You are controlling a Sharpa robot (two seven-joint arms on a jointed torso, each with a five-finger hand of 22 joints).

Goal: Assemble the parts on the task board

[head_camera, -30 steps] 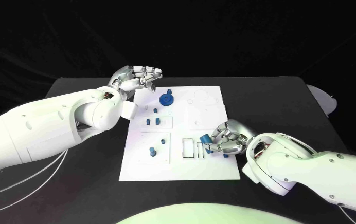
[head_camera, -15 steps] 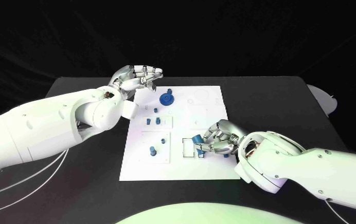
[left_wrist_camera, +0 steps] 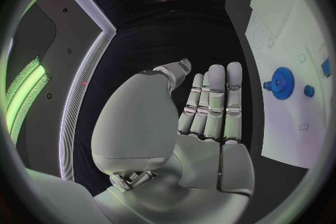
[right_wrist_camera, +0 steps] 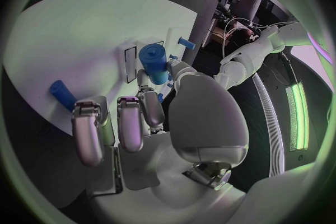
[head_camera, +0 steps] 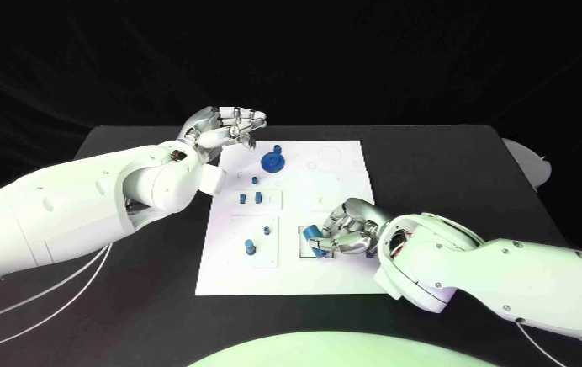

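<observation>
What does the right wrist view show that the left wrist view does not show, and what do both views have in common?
Right wrist view alone: the right hand pinches a blue cylinder over the board, close to a rectangular slot; another blue piece lies loose on the board beyond the fingers.

Left wrist view alone: the left hand, fingers straight and together, holds nothing, off the board's edge; a blue gear stands on the board with a small blue peg beside it.

Both: the white task board, with blue parts on it.
</observation>
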